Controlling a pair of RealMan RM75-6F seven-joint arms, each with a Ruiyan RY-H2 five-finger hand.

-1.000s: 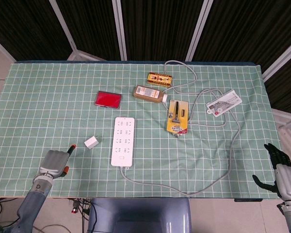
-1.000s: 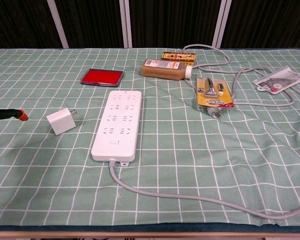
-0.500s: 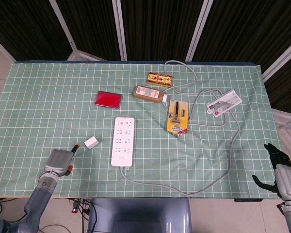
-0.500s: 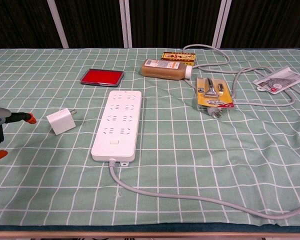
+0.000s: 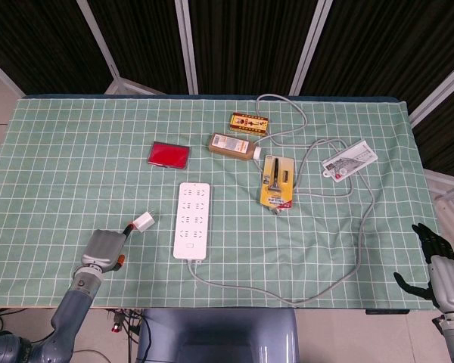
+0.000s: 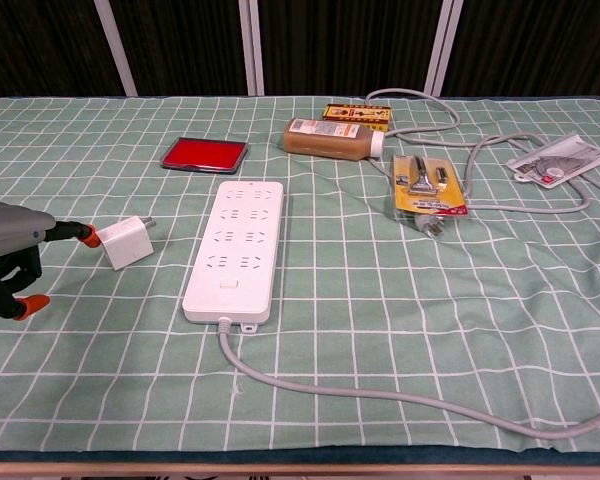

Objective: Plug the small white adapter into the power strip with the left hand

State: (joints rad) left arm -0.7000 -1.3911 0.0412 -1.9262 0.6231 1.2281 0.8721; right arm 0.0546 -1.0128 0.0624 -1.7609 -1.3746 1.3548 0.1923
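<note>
My left hand (image 6: 15,255) near table's (image 5: 60,166) front-left corner, holding nothing, fingers spread, orange fingertip (image 6: 88,238) reaching adapter (image 6: 123,243) for pinch. Adapter lies left of power strip (image 6: 237,248), prongs pointing rearward.

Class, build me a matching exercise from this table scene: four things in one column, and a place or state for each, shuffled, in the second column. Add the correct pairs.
Things
1. small white adapter
2. power strip
3. red flat case
4. right hand

Places or states
A. beyond the strip's far end
B. off the table's right edge, holding nothing
C. mid-table, sockets up, none filled
D. beside the left hand's orange fingertip

Pairs: 1-D, 2-C, 3-A, 4-B
</note>
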